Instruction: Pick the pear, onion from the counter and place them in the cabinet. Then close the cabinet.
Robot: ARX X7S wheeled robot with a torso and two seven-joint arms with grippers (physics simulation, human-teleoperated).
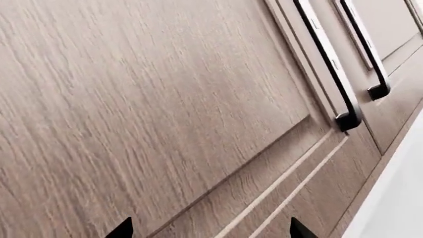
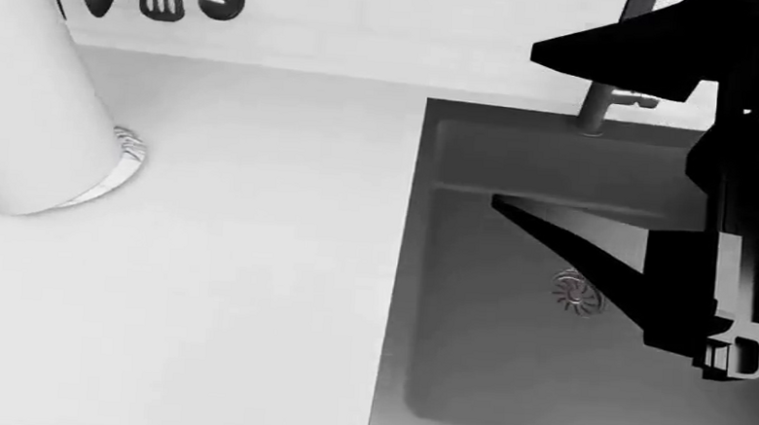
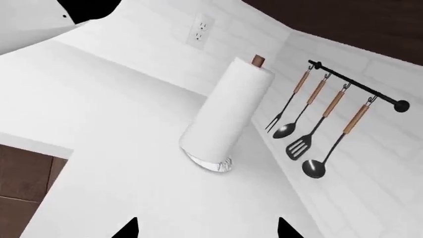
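The pear and the onion are out of view in every frame. The left wrist view is filled by wood-grain cabinet doors [image 1: 165,99] with two black bar handles [image 1: 330,64]; the doors look shut and flush. My left gripper [image 1: 210,230] is open close in front of a door panel, with nothing between its tips. My right gripper [image 3: 206,230] is open and empty above the white counter [image 3: 119,163]. In the head view the counter [image 2: 246,293] is bare but for a paper towel roll, with the dark grey sink [image 2: 502,375] set into it.
A paper towel roll [image 2: 27,106] stands at the counter's back left, also seen as a roll [image 3: 225,119] near the corner. Hanging utensils [image 3: 317,129] and an outlet [image 3: 200,29] are on the wall. A black robot arm [image 2: 704,239] reaches over the sink beside the faucet [image 2: 599,112].
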